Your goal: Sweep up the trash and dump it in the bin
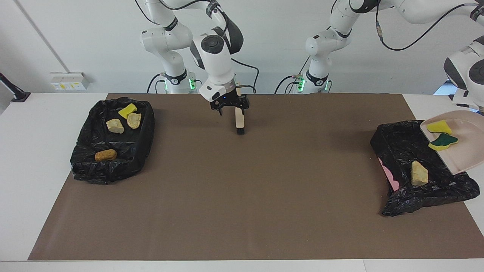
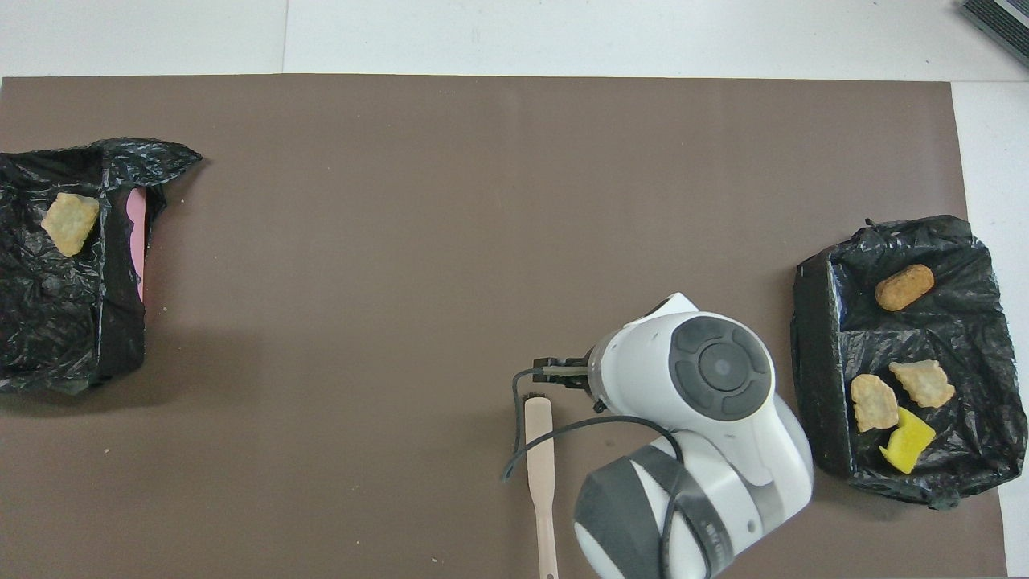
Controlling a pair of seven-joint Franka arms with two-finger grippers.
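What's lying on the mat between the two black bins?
Only the hand brush, beside the right claw; otherwise bare brown mat between the bins, clearest in the facing view.

Bright even overhead light; soft faint shadows on mat [image 1: 242, 189]; sharp focus; no glare.

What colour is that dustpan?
Pale pinkish beige dustpan, clearest in the facing view.

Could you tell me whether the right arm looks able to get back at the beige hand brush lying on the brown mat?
Probably yes: the open right gripper hangs just over the beige hand brush, with nothing between them.
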